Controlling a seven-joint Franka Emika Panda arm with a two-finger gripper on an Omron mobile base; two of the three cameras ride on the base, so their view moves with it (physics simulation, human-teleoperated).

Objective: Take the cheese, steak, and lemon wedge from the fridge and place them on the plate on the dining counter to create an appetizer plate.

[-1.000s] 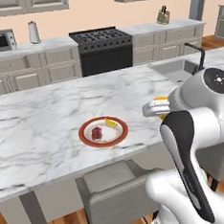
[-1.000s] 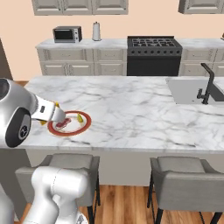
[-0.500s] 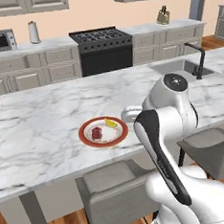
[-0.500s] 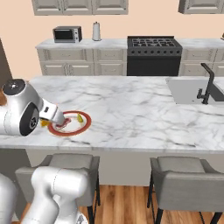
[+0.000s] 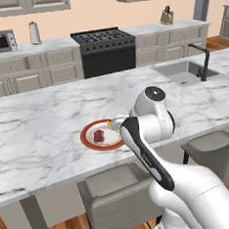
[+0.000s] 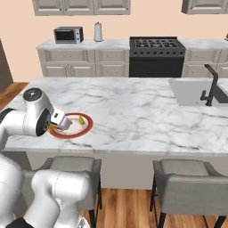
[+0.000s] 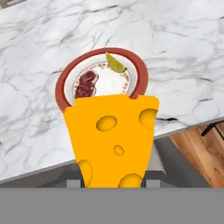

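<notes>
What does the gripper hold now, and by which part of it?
The gripper holds the orange-yellow cheese wedge with holes, by its narrow end; its wide end points toward the red-rimmed plate.

There is one plate (image 7: 141, 72), one steak (image 7: 86, 84), one lemon wedge (image 7: 116, 64), one cheese (image 7: 111, 138), two stools (image 6: 190, 187) and one microwave (image 6: 68, 34).

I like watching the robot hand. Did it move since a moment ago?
Yes. The pincer, holding the cheese, has swung left toward the plate. In the left base view it was beside the sink side, well right of the plate; now it sits at the plate's edge.
</notes>
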